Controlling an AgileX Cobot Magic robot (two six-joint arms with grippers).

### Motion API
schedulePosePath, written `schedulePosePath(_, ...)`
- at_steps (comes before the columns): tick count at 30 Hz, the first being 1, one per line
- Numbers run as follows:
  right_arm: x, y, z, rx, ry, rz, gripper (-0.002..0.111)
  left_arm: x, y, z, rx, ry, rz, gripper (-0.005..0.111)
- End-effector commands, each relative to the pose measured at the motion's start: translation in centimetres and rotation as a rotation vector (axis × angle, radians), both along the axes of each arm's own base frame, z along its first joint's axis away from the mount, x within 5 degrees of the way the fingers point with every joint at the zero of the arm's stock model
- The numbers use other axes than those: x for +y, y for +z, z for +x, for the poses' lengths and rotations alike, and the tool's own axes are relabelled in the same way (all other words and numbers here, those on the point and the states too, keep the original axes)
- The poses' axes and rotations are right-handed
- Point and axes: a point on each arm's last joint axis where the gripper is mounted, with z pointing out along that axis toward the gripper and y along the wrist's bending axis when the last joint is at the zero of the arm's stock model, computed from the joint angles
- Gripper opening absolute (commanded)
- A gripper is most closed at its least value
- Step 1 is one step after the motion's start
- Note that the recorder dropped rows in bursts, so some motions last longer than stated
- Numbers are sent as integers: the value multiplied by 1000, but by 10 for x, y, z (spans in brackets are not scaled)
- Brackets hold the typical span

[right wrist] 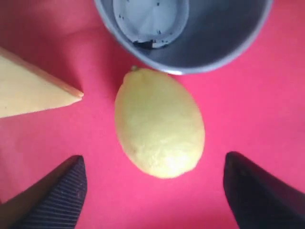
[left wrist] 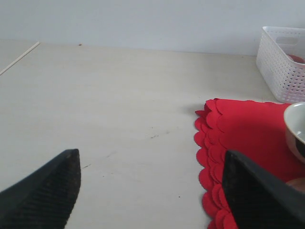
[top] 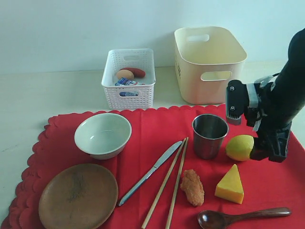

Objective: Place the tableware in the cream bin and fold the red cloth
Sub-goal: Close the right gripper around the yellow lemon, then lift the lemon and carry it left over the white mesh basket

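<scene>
The red cloth (top: 157,143) lies spread over the table. On it are a pale bowl (top: 102,135), a wooden plate (top: 78,195), a knife (top: 151,172), chopsticks (top: 167,191), a steel cup (top: 209,135) and a dark spoon (top: 243,216). The cream bin (top: 208,62) stands behind the cloth. My right gripper (top: 270,155) hangs open just right of a lemon (top: 239,147). In the right wrist view the lemon (right wrist: 159,124) lies just ahead of the gripper (right wrist: 155,191), close to the cup (right wrist: 190,33). My left gripper (left wrist: 152,191) is open above the bare table beside the cloth's scalloped edge (left wrist: 238,133).
A white perforated basket (top: 129,76) with an egg, a sausage and a small carton stands left of the bin. A cheese wedge (top: 230,185) and a brown fried piece (top: 192,187) lie on the cloth near the lemon. The left wrist view catches the bowl's rim (left wrist: 296,129).
</scene>
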Motion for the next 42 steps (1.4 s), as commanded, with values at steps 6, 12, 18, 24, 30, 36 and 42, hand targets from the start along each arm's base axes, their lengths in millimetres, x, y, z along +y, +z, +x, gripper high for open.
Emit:
schedulePosePath(6,3,-42,12,26,120,-4,74,0,0,0,-13,-6,0,78)
schedulePosePath(12,4,-58,14,50,120,-8,63,0,0,0,-13,-6,0,78)
schedulePosePath(18,4,-54,13,56,110,-3,20,0,0,0,-13,-6,0,78)
schedulePosePath(24,3,-31,9,29,109,2,0,0,0,0,-13,-6,0,78)
schedulePosePath(30,-5,13,2,-92,65,-39,0,0,0,0,-13,-6,0,78)
schedulePosePath(36,-15,61,-10,-244,13,-86,0,0,0,0,-13,-6,0,78)
schedulePosePath(42,-4,109,-4,-374,-181,121,0,0,0,0,-13,-6,0,78)
